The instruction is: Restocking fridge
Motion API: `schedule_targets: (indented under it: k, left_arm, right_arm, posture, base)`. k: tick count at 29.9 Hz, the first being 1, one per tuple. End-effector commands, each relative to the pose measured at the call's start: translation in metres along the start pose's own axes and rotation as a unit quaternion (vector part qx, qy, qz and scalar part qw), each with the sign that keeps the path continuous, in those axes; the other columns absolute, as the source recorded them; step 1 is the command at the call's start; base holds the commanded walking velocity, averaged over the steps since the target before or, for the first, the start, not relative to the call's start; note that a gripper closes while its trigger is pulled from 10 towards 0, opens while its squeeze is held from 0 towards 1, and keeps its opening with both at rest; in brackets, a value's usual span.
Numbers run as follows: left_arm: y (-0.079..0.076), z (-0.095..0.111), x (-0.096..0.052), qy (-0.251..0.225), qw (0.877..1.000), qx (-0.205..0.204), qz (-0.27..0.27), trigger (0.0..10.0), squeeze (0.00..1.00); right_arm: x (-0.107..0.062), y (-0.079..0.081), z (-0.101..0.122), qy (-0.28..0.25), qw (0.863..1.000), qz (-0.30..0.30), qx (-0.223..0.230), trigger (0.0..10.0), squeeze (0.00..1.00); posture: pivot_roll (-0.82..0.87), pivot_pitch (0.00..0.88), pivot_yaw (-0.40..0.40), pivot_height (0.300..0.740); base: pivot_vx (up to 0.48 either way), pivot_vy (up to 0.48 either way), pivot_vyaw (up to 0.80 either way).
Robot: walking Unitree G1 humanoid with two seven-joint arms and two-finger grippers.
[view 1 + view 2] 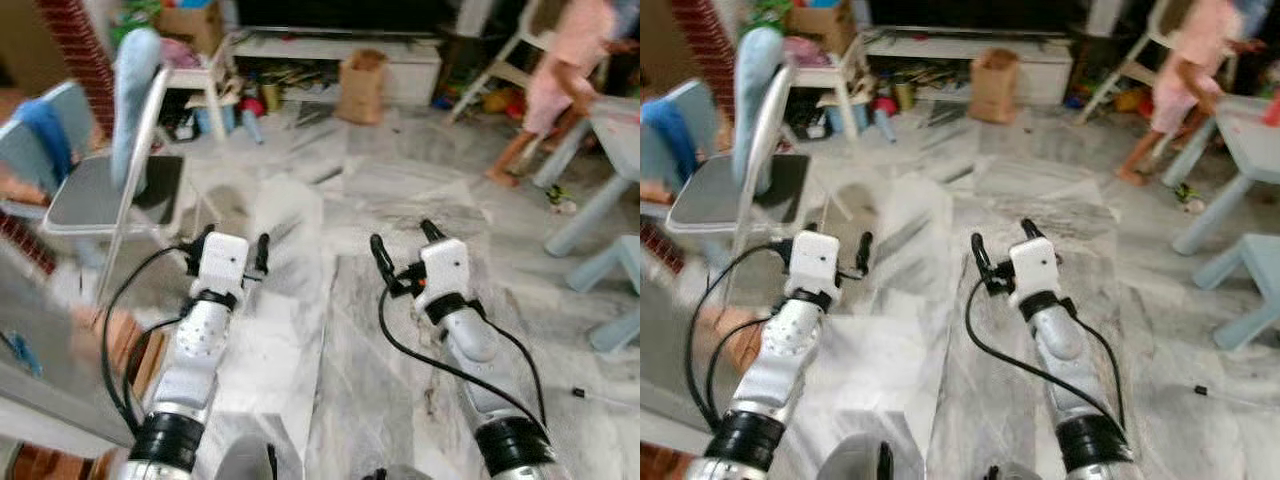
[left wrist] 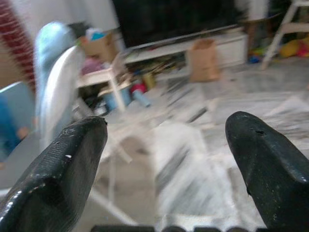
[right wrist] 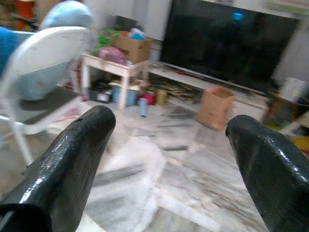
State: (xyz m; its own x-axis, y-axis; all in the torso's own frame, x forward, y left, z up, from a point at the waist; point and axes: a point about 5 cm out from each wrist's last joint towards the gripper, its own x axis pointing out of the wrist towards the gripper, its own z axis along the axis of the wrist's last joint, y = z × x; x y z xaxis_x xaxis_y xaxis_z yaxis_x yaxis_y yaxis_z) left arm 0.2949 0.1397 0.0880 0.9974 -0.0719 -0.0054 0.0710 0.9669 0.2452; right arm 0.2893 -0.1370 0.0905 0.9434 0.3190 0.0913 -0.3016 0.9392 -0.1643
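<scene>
Both arms are held out in front of me over a grey marble floor. My left gripper (image 1: 235, 240) is open with nothing between its fingers, near a folding chair. My right gripper (image 1: 403, 237) is also open and empty, over the middle of the floor. In the left wrist view the two black fingers (image 2: 63, 169) stand wide apart, and likewise the fingers (image 3: 67, 159) in the right wrist view. No fridge or groceries can be seen.
A white folding chair (image 1: 115, 190) with a blue cushion stands at the left. A small white table (image 1: 205, 75), a brown paper bag (image 1: 362, 85) and a low TV cabinet (image 1: 340, 50) lie ahead. A person (image 1: 570, 75) stands far right by pale blue furniture (image 1: 610, 200).
</scene>
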Motion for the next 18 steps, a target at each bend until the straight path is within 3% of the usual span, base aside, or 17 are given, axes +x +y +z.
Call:
schedule_targets:
  k: [1, 7, 12, 18]
  left_arm:
    - [0.003, 0.004, 0.001, -0.006, 1.0, 0.001, 0.004, 10.0, 0.0]
    - [0.002, 0.004, 0.001, -0.009, 1.0, 0.006, 0.002, 10.0, 0.0]
    - [0.004, 0.002, 0.0, -0.003, 1.0, -0.001, 0.006, 10.0, 0.0]
    - [0.013, -0.003, -0.008, 0.009, 1.0, 0.0, 0.02, 10.0, 0.0]
  right_arm:
    - [0.003, 0.004, 0.002, -0.006, 1.0, 0.007, 0.006, 10.0, 0.0]
    - [0.004, 0.004, 0.002, -0.007, 1.0, 0.008, 0.007, 10.0, 0.0]
    - [0.003, 0.003, 0.001, -0.002, 1.0, 0.002, 0.014, 10.0, 0.0]
    - [0.001, -0.002, -0.002, 0.011, 1.0, -0.019, 0.008, 10.0, 0.0]
  posture:
    - [0.1, 0.049, 0.009, 0.74]
    - [0.1, 0.047, 0.009, 0.74]
    - [0.1, 0.046, 0.012, 0.74]
    - [0.1, 0.045, 0.017, 0.74]
  base:
    - [0.0, 0.0, 0.8]
    - [0.0, 0.0, 0.76]
    - [0.0, 0.0, 0.0]
    - [0.0, 0.464, 0.0]
